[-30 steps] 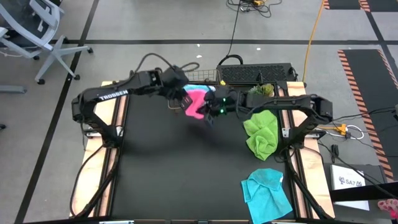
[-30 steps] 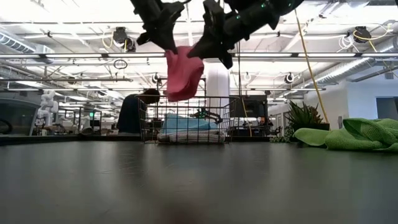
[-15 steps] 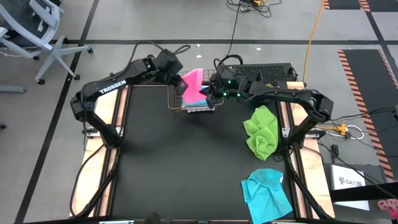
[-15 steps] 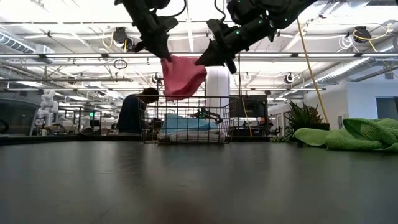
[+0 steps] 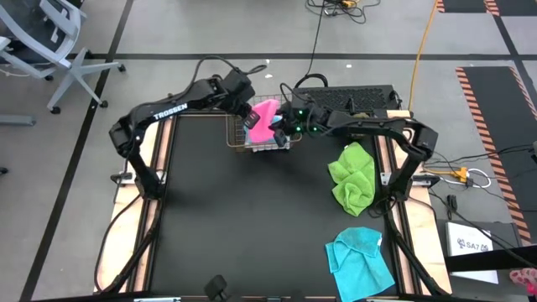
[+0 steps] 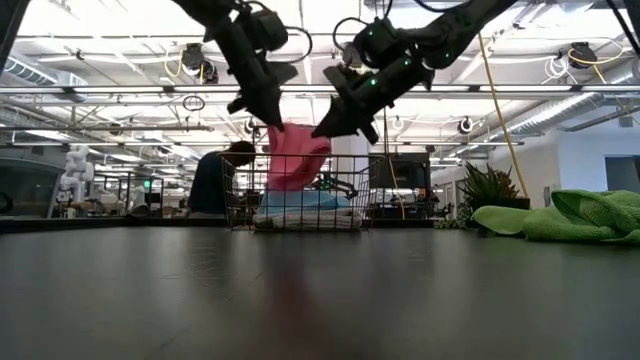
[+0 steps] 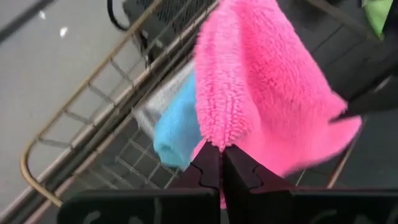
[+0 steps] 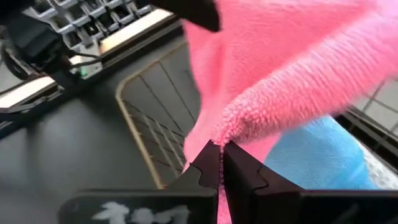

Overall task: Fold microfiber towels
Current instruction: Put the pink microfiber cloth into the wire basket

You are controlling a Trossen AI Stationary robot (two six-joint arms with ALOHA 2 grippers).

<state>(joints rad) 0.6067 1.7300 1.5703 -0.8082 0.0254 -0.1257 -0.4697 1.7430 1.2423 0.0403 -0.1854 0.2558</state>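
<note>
The left gripper (image 5: pixel 250 118) and right gripper (image 5: pixel 281 123) each clench an edge of the pink towel (image 5: pixel 263 119), holding it over the wire basket (image 6: pixel 300 192), where a blue towel (image 7: pixel 177 127) lies. Green towel (image 5: pixel 353 178) sits on the counter (image 5: pixel 235 218).
</note>
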